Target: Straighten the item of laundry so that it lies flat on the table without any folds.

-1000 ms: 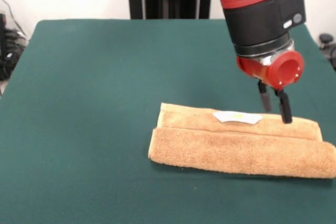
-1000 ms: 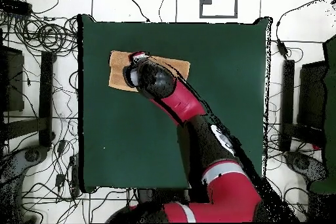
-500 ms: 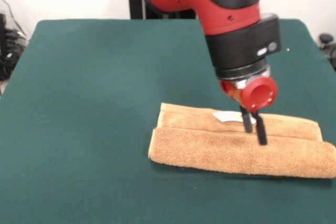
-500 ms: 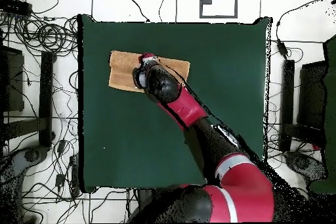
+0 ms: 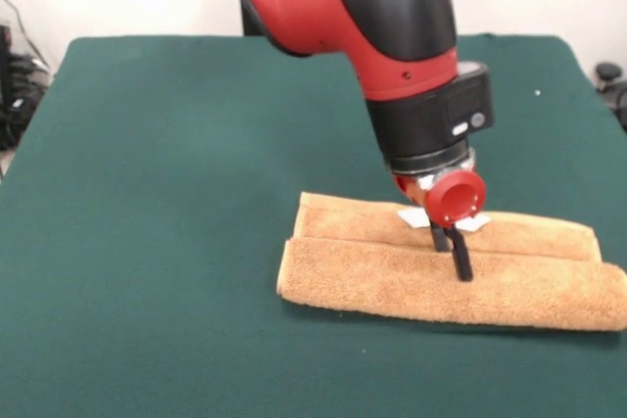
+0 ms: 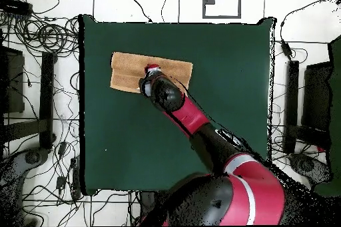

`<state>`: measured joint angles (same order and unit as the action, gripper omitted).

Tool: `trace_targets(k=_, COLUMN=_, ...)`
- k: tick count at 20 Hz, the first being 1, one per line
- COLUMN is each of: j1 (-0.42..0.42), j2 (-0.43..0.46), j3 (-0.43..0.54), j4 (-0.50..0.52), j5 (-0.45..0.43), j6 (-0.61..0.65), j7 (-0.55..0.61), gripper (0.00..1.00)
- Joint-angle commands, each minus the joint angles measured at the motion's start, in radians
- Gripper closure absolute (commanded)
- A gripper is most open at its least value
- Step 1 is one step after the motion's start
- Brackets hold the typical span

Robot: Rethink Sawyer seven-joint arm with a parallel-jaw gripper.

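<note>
The item of laundry is an orange-tan towel folded into a long band, lying at the front right of the green table. A thicker folded layer lies along its near side, a thinner strip behind it. A white tag on the back strip is partly hidden by the wrist. My gripper stands open, its tips down at the line where the two layers meet, near the band's middle. In the overhead view the towel lies near the table's upper left, and the arm covers its middle.
The towel's right end reaches almost to the picture's edge in the front view. Cables and equipment lie on the floor around the table.
The gripper has swung leftward along the towel and come down, from above the back strip's right part to the fold line near the tag. The towel has not moved.
</note>
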<state>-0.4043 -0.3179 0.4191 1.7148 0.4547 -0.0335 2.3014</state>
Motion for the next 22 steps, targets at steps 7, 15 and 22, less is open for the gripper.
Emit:
trace_targets(k=7, j1=-0.021, j2=0.079, j3=0.115, j4=0.074, j5=-0.065, j6=-0.013, j7=0.167, gripper=0.0)
trace_targets(k=15, j1=-0.037, j2=0.077, j3=0.113, j4=0.074, j5=-0.091, j6=-0.005, j7=0.163, gripper=0.0)
trace_targets(k=22, j1=-0.043, j2=0.09, j3=0.1, j4=0.048, j5=-0.101, j6=0.007, j7=0.152, gripper=0.0)
